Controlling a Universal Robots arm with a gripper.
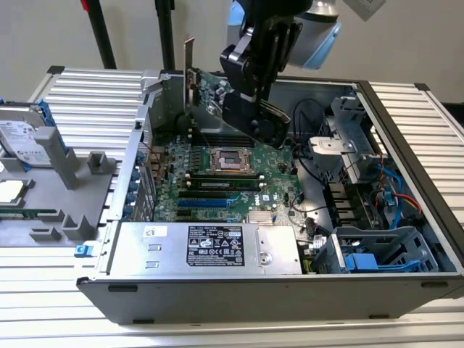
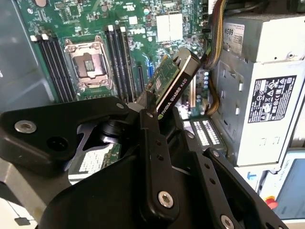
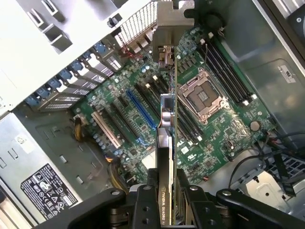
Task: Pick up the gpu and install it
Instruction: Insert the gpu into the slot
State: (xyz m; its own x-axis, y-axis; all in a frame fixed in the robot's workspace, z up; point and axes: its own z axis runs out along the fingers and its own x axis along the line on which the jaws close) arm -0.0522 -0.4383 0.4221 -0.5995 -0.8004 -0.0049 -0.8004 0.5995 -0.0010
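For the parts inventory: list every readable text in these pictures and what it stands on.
Thin green-and-black gpu card, held in the pincer: white lettering on its black edge, maker and model print, left unquoted.
Black label on the silver power supply box: too small to read.
White label on the silver hard drive: too small to read.

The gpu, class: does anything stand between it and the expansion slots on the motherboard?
Nothing visible does. The gripper is shut on the gpu, holding it edge-on over the motherboard; in the first wrist view the expansion slots lie bare, no cable or card across them.
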